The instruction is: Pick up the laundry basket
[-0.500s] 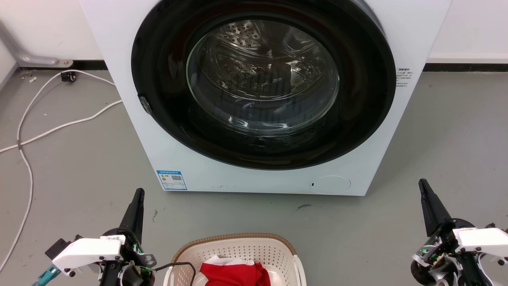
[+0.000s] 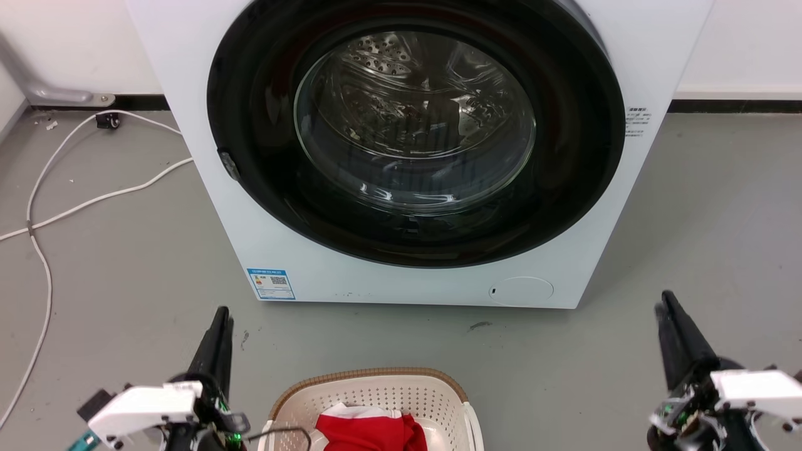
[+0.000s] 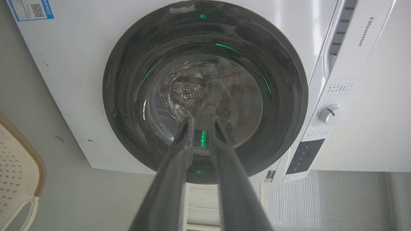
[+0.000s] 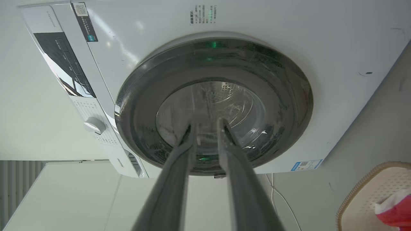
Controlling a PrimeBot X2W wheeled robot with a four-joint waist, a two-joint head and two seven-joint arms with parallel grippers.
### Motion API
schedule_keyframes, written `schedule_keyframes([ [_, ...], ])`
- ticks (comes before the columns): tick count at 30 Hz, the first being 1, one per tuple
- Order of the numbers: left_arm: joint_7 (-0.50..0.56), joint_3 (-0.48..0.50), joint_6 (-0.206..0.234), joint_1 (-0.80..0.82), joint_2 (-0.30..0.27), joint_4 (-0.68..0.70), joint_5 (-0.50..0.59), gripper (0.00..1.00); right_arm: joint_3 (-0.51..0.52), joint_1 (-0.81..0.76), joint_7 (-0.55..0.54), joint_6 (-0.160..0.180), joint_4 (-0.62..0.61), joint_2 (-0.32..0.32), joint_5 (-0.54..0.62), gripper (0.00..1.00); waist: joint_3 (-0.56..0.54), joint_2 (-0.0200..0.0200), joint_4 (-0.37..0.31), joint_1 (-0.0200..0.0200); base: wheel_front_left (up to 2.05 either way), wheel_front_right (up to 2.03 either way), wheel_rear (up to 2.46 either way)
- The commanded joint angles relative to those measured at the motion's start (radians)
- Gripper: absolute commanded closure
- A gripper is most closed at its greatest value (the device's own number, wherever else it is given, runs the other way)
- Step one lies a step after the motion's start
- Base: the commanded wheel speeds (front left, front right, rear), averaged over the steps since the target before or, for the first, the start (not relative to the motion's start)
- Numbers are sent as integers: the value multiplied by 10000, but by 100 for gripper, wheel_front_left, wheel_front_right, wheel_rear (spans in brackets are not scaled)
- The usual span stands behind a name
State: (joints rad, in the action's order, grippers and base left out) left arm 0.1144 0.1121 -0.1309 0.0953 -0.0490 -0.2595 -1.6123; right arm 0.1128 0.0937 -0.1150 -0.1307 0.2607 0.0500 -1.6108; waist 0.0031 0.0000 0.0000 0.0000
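Left end effector (image 2: 222, 316) and right end effector (image 2: 665, 307), both narrow and empty, flank the basket (image 2: 376, 372) on the floor (image 2: 125, 282), apparently staged to grasp it from both sides.

The left claw (image 2: 223, 313), two long dark fingers on a white-cased wrist (image 2: 144, 404), sits low at the left of the head view, pointing up and forward. The right claw (image 2: 664, 305), built alike, mirrors it at the lower right. In both wrist views the fingers (image 3: 179, 154) run nearly parallel, a narrow gap between them.
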Motion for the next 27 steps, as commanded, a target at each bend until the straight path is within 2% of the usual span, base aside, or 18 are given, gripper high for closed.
schedule_keyframes([
  [1, -74, -49, 0, 6, -2, 64, 11, 0, -37, -6, 72, 0, -43, 0, 18, 0, 1, 0, 0, 0, 0, 0, 0],
  [5, -282, -69, 0, -47, -3, 169, 214, 0, -40, -74, 281, 0, -102, 1, 288, 0, 4, 0, 1, 0, 0, 0, 0],
  [12, -626, -3, 87, -64, -5, 496, 1513, 0, 41, -188, 625, 0, -511, 2, 1913, 0, 11, 0, -2, 0, 0, 0, 0],
  [27, -1235, -579, 775, -275, -9, 1360, 4562, 0, -419, -517, 1235, 0, -1427, 5, 5638, 0, 32, 0, -13, 0, 0, 0, 0],
])
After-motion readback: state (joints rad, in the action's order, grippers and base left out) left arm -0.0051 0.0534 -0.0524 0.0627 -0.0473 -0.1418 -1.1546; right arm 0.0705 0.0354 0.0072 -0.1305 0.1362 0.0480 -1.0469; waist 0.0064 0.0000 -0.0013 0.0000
